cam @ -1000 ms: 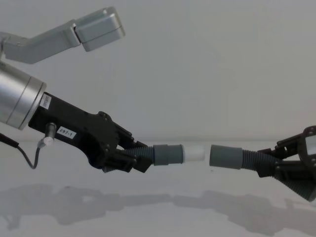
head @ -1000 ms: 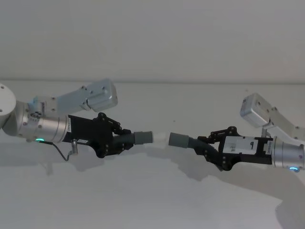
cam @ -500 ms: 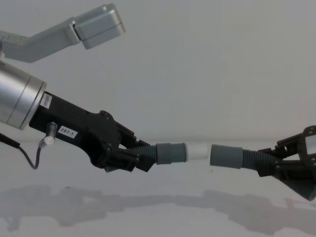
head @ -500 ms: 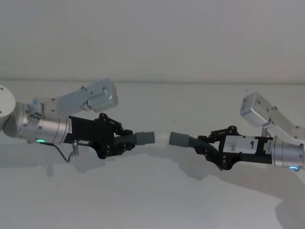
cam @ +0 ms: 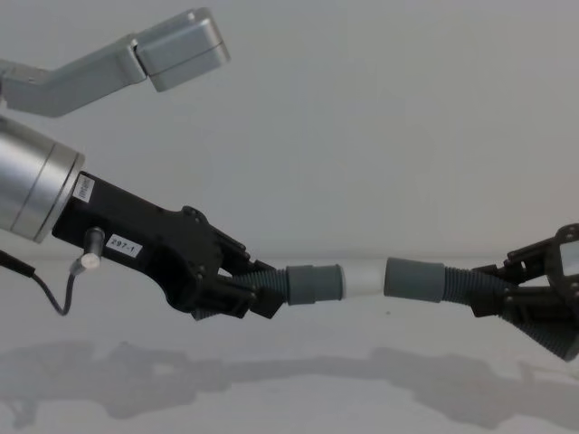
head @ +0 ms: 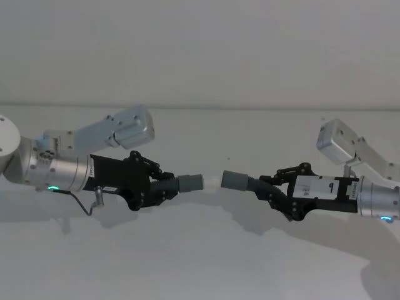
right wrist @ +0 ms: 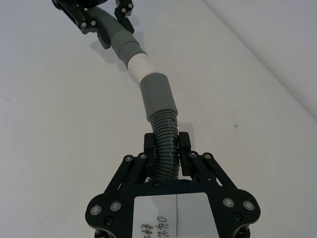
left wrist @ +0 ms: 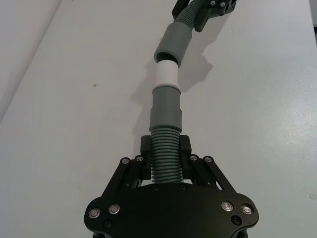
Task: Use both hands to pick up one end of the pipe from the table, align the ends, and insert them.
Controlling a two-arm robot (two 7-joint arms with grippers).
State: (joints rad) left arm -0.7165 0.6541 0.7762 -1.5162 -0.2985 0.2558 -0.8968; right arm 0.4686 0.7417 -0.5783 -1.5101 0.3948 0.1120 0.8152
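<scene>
Head looks down, chest sideways (wrists close), sharing the cuffs (cam: pixel 316 284).

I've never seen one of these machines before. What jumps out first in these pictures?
Two black grippers face each other above the white table, each shut on a ribbed grey hose piece. The left gripper holds the hose piece with the white spigot sticking out; the right gripper holds the one with the hollow cuff. The spigot's tip has met the cuff's mouth at mid-scene, most of it not yet inside.
</scene>
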